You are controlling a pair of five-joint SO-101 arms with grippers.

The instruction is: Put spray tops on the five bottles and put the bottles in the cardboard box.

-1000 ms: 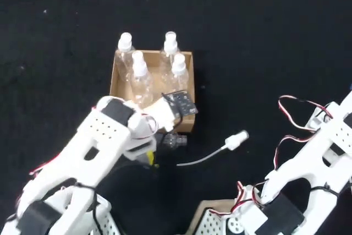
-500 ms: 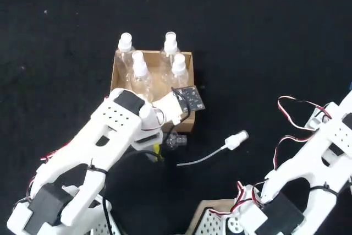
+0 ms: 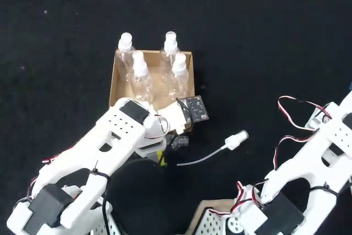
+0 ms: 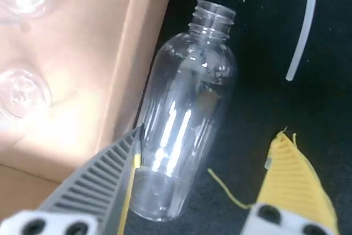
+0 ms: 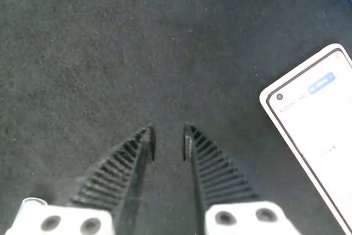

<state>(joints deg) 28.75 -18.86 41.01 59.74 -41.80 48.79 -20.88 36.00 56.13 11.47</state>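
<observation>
Left gripper (image 4: 210,133): spread wide, with its grey finger (image 4: 118,169) against the base end of the uncapped bottle (image 4: 187,108) and its yellow finger (image 4: 289,174) standing apart from the bottle on the other side; nothing was pinched.
Uncapped bottle: clear, lying on its side on the black table (image 3: 275,42), just beside the outer wall of the cardboard box (image 3: 114,75), with its open threaded neck pointing away from the gripper.
Cardboard box: open at the top and holding four bottles (image 3: 142,81), each upright and fitted with a white spray top.
Loose spray top (image 3: 237,138): lay on the table to the side of the box, apart from the uncapped bottle, with its thin dip tube (image 3: 201,159) trailing back toward that bottle's neck.
Left arm (image 3: 110,152): stretched from the near edge of the table up to the near corner of the box.
Right gripper (image 5: 166,130): fingers drawn close with a narrow gap between the tips, holding nothing, above bare table.
Phone (image 5: 316,136): lay flat near the right gripper, with its screen lit.
Right arm (image 3: 313,163): sat at the near right of the table, well apart from the box.
</observation>
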